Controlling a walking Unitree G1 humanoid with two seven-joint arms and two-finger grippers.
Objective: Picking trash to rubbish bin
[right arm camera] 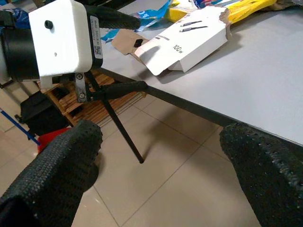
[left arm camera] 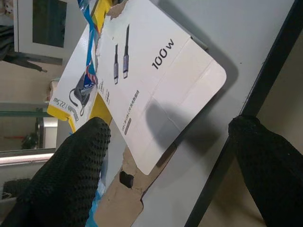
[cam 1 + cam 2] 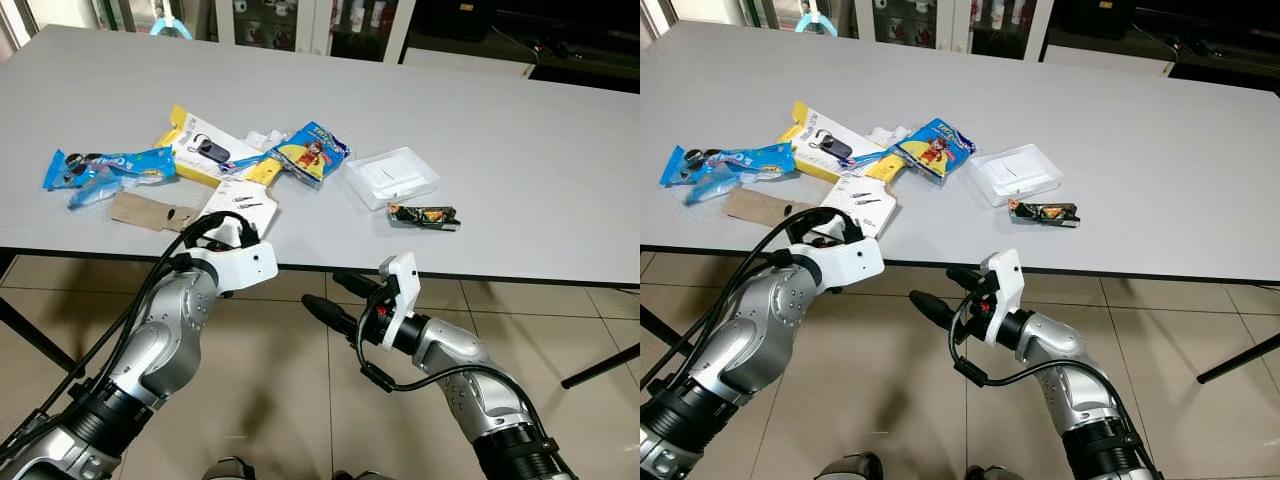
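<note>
Nothing binned yet: both hands, left hand point(image 2: 165, 156) and right hand point(image 1: 161, 161), gape empty; white carton point(image 2: 161, 80) lies just ahead of the left one on the table point(image 3: 520, 130).

Head stereo pair: looks forward and down from above the surface point(image 3: 520, 150) edge, both eyes covering the same litter and both arms. Left wrist view: close range, aimed along the left claw point(image 2: 175, 165) at the white carton point(image 2: 161, 80). Right wrist view: above edge level, facing that carton and the left claw
</note>
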